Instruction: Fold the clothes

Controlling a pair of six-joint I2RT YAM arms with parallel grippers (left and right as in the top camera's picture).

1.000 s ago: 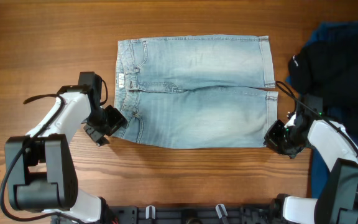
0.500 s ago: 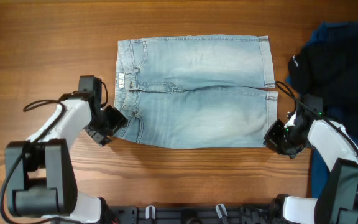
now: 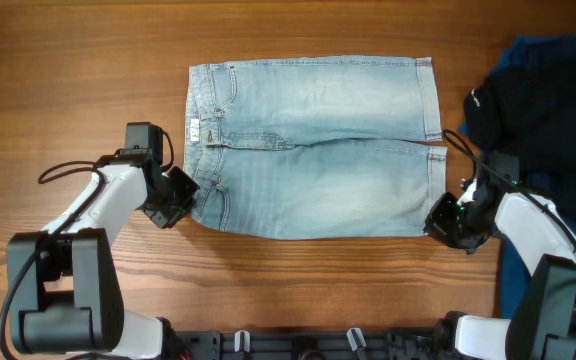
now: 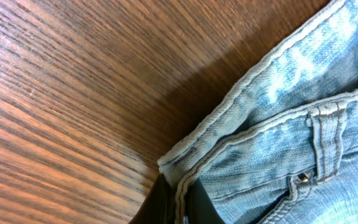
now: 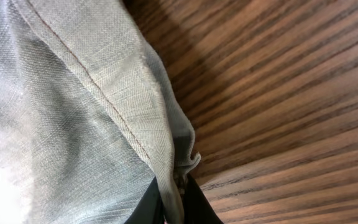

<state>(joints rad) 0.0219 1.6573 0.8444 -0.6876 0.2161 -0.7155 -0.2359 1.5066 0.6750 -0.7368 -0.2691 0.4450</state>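
Sliding in since a second ago, the left gripper (image 3: 175,196) has pinched shut on the near waistband corner of the faded light-blue denim shorts (image 3: 318,150); the right gripper (image 3: 450,222) is clamped on the near hem corner. Beyond, the shorts lie flat on the brown wooden table (image 3: 78,60). Both bites look shallow and might slip when lifted.

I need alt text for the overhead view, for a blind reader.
Light-blue denim shorts lie flat on a wooden table, the left gripper shut on their near waistband corner and the right gripper shut on their near leg hem. A black garment lies at the right edge.
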